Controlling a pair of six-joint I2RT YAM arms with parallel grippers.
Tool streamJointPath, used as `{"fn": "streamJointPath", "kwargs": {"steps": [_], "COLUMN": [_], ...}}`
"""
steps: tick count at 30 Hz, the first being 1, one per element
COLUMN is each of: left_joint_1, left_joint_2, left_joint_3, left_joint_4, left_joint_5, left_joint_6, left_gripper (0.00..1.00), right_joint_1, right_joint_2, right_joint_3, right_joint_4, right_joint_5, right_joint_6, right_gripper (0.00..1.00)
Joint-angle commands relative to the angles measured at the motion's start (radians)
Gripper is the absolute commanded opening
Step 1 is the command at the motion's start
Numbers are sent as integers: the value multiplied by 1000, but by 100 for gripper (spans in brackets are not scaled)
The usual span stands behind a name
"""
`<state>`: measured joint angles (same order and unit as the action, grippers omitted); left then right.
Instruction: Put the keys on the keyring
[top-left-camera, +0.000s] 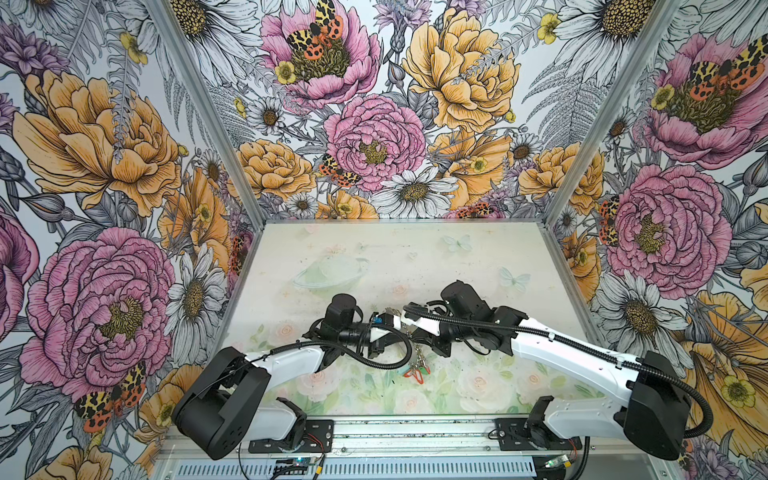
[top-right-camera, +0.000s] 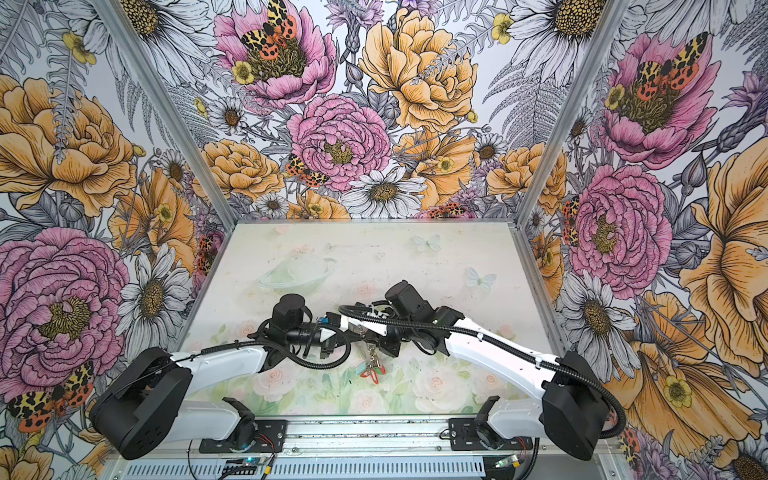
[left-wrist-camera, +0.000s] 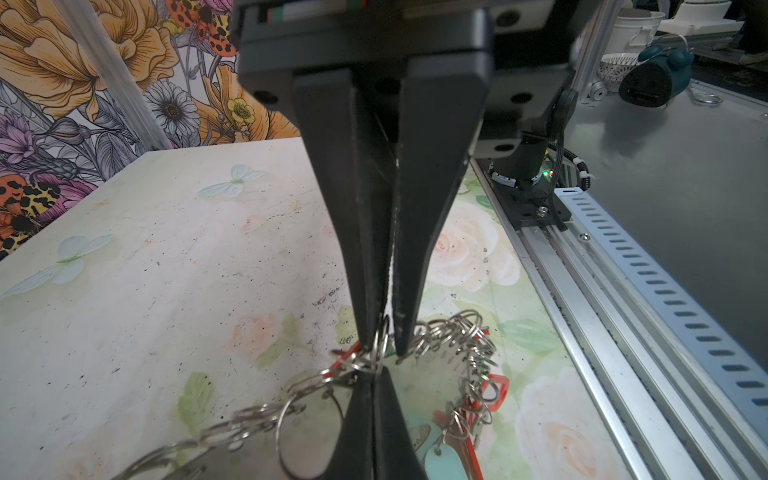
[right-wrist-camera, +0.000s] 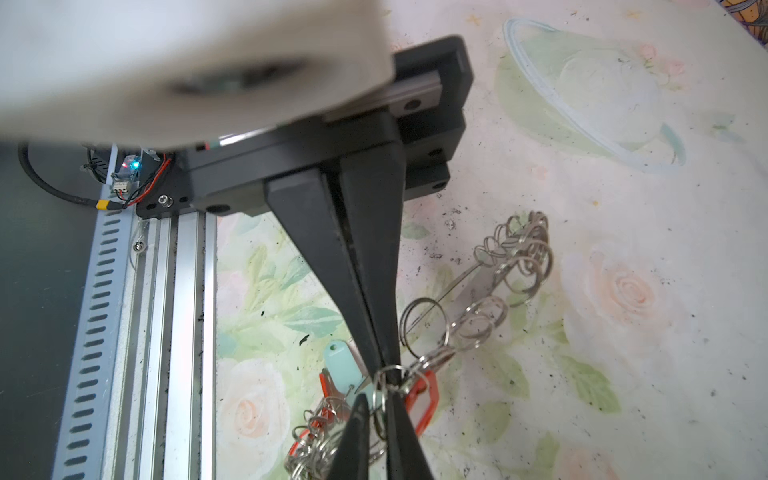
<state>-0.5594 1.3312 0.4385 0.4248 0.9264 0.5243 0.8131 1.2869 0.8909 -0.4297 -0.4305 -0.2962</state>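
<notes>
Left hand (left-wrist-camera: 384, 349) shut tight on one small silver ring of the keyring (left-wrist-camera: 449, 332), held up over the counter (left-wrist-camera: 166, 249). Right hand (right-wrist-camera: 385, 369) pinched shut on the same bunch. Keys (right-wrist-camera: 338, 368) with red and teal tags dangling underneath. Might slip and drop with a looser pinch, or tangle from swinging.

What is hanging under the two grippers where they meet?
Silver wire rings of the keyring, with red tags and a teal tag, hang over the table. The keys themselves are not clearly visible among the rings and fingers.
</notes>
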Motion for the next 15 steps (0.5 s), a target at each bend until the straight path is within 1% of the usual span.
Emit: {"fn": "streamJointPath", "kwargs": {"steps": [1, 7, 11, 12, 13, 14, 15], "left_joint_1": [5, 5, 5, 6, 5, 1, -9], "left_joint_2": [-12, -10, -12, -16, -23, -35, -47], "left_joint_3": [0, 1, 5, 5, 3, -2, -13], "left_joint_4": [58, 59, 52, 53, 52, 53, 68], "left_joint_5": [-1, 2, -3, -3, -8, -27, -60], "left_joint_6": [-11, -15, -38, -59, -92, -128, -167], "left_gripper": [0, 0, 0, 4, 11, 15, 16], "right_joint_1": [9, 10, 9, 8, 6, 2, -1], "right_joint_2": [5, -3, -19, -23, -27, -34, -39], "right_joint_3": [6, 12, 12, 10, 9, 5, -1], "right_joint_4": [9, 9, 10, 11, 12, 17, 26], "right_joint_5": [20, 64, 129, 145, 168, 183, 191], "right_joint_6": [1, 2, 3, 6, 8, 12, 15], "right_gripper": [9, 0, 0, 0, 0, 0, 0]}}
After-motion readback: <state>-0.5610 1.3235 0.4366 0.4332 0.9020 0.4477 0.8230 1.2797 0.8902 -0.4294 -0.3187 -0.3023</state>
